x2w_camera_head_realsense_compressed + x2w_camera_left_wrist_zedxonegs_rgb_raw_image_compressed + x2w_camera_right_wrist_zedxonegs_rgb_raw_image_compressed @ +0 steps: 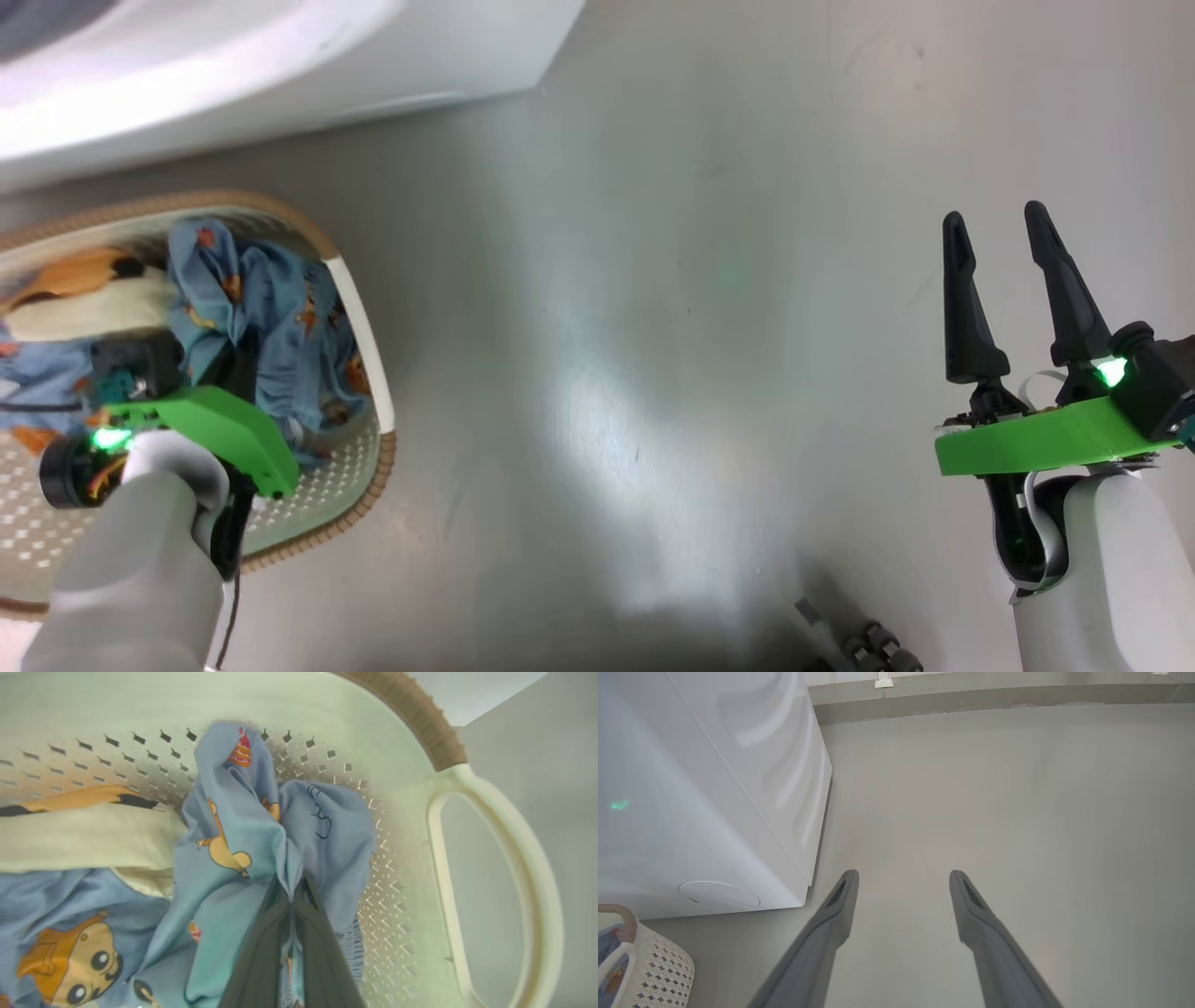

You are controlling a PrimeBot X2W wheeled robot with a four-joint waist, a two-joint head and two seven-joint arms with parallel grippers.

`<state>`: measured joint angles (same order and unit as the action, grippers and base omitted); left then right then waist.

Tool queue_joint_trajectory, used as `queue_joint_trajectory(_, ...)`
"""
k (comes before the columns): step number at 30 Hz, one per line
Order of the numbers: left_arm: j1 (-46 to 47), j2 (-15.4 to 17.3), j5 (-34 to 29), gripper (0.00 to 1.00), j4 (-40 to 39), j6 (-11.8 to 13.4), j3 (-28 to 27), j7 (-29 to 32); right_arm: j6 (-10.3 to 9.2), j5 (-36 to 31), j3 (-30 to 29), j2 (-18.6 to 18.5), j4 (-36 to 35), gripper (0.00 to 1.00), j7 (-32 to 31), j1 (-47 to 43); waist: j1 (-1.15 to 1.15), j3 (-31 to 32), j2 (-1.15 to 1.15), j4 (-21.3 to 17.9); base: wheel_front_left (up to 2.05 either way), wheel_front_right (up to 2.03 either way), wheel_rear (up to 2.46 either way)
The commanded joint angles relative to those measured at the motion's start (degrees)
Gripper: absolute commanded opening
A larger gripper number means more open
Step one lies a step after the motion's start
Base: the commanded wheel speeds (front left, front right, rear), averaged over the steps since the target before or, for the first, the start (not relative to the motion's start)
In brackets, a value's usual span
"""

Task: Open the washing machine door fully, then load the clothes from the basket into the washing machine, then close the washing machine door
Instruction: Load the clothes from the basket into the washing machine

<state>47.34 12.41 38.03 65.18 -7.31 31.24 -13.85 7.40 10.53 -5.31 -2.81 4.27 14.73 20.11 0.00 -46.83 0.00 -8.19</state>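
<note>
The cream perforated basket [369,327] with a brown rim sits on the floor at the left. In it lie the clothes [271,317], light blue fabric with orange bears, beside a cream piece [89,313]. My left gripper [290,884] reaches down into the basket, shut on a bunched fold of the blue clothes [261,830]. My right gripper [1004,233] hangs open over bare floor at the right, nothing between its fingers [840,896]. The washing machine [280,65] stands at the top left; its white side and round service flap [719,895] show. Only the edge of the door is in view.
Grey glossy floor [653,373] stretches between the basket and my right arm. The basket's side handle [509,858] is to the right of my left gripper. A wall base [994,697] runs behind the machine. A piece of the robot's base [868,644] pokes in at the bottom.
</note>
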Motion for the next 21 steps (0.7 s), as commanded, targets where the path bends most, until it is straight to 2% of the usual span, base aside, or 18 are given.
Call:
queue_joint_trajectory(1, -2.7, 1.9, 0.3, 0.00, -0.8, -0.2, -1.1, -0.9, 0.09, -0.6, 0.8, -0.1, -0.9, 1.00, 0.3, -1.5, 0.00, 3.4, 0.00, 1.2, 0.00, 0.00, 0.00)
queue_joint_trajectory(4, -4.2, 2.1, 0.0, 0.00, -2.9, 0.0, -2.2, -1.1, 0.09, -1.2, 0.7, -0.1, -0.6, 1.00, 0.3, -1.7, 0.00, 6.0, 0.00, 1.9, 0.00, 0.00, 0.00)
queue_joint_trajectory(10, -9.9, 2.4, -2.8, 0.00, -12.3, 2.2, -7.0, -1.1, 0.09, -2.3, 1.6, -0.1, -0.4, 1.00, 0.3, -2.3, 0.00, 11.2, 0.00, 2.8, 0.00, 0.00, 0.00)
queue_joint_trajectory(21, -22.5, -0.1, -10.6, 0.00, -27.5, 5.2, -16.1, -1.1, 0.09, -3.8, 4.3, -0.1, 1.3, 1.00, 0.3, -4.3, 0.00, 21.1, 0.00, 4.8, 0.00, 0.00, 0.00)
